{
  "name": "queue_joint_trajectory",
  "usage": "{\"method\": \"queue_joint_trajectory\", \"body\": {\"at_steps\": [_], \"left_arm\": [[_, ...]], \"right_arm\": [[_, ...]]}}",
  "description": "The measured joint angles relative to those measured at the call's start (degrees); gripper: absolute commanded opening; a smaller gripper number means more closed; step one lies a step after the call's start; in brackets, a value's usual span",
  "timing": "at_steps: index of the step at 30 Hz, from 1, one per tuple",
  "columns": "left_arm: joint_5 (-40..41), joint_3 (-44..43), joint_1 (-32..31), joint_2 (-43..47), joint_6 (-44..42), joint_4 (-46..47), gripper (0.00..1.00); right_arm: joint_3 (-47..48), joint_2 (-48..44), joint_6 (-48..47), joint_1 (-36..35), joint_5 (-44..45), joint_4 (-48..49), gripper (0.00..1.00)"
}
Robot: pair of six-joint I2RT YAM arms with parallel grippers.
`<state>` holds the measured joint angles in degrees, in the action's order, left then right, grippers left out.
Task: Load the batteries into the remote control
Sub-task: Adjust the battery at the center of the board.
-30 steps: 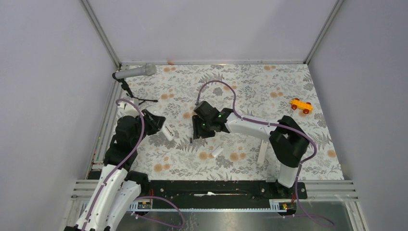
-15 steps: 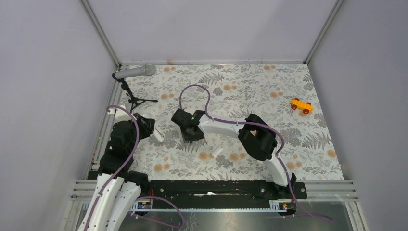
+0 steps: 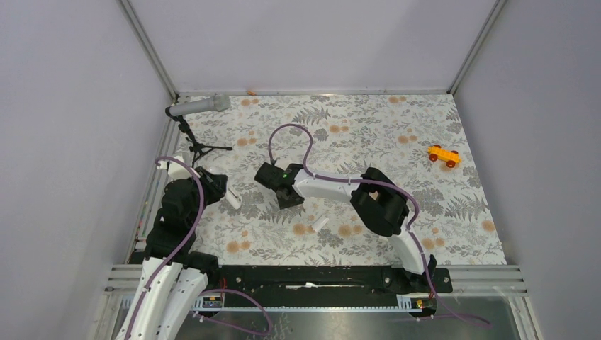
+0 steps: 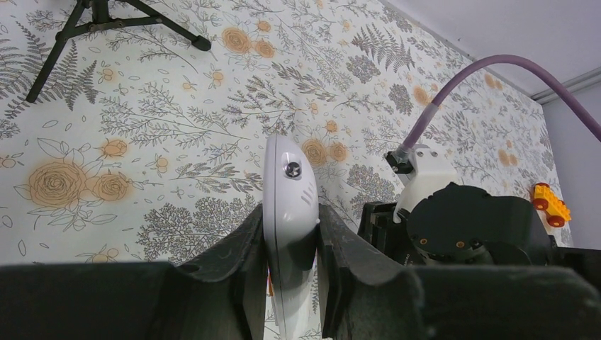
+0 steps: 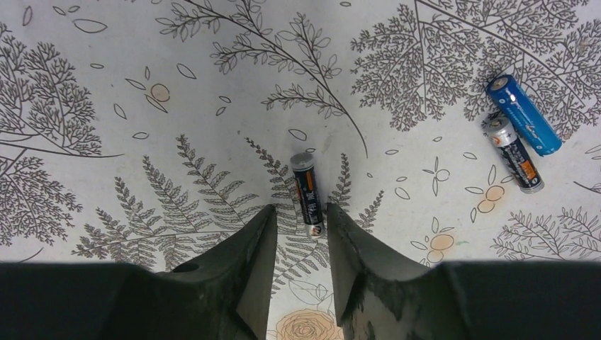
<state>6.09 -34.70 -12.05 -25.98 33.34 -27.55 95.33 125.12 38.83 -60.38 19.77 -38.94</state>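
While the left gripper (image 4: 292, 219) pinched the remote control (image 4: 287, 180) between its black fingers, the handset stood edge-on in the left wrist view. Its long axis ran from the bottom edge up to mid-frame, rounded end uppermost. It was smooth white plastic, with a small dark round spot and a few fine slits near the tip. Its lower part was hidden behind the fingers and cut off by the frame, and no screen or buttons could be made out.

In the right wrist view the right gripper (image 5: 301, 219) had its jaws parted around the lower end of a dark battery (image 5: 307, 191). This small cylinder lay on the fern-printed cloth (image 5: 106, 85), nearly vertical in frame, silver cap toward the top. A gap showed beside the left-hand finger; contact on the other side was unclear.

At upper right a blue battery (image 5: 523, 115) and an orange-banded battery (image 5: 515, 152) lay close together. Both slanted from upper left to lower right, metal caps at upper left.
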Motion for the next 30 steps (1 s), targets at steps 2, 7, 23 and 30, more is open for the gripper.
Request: {"method": "queue_joint_trajectory", "body": {"at_steps": [2,7,23,30], "left_arm": [[0.00,0.00,0.00,0.00,0.15,0.00,0.00],[-0.02,0.00,0.02,0.00,0.39,0.00,0.00],[-1.01,0.02,0.00,0.00,1.03,0.15,0.00],[-1.64,0.68,0.00,0.81,1.18,0.15,0.00]], "right_arm": [[-1.57,-0.87,-0.13,0.00,-0.24,1.49,0.29],[-4.79,-2.86,-0.42,0.74,-2.82,4.33,0.12],[-18.56,-13.77,23.26,3.13,0.83,-0.90,0.10],[-28.28,-23.82,34.10,5.64,0.87,-3.08,0.15]]}}
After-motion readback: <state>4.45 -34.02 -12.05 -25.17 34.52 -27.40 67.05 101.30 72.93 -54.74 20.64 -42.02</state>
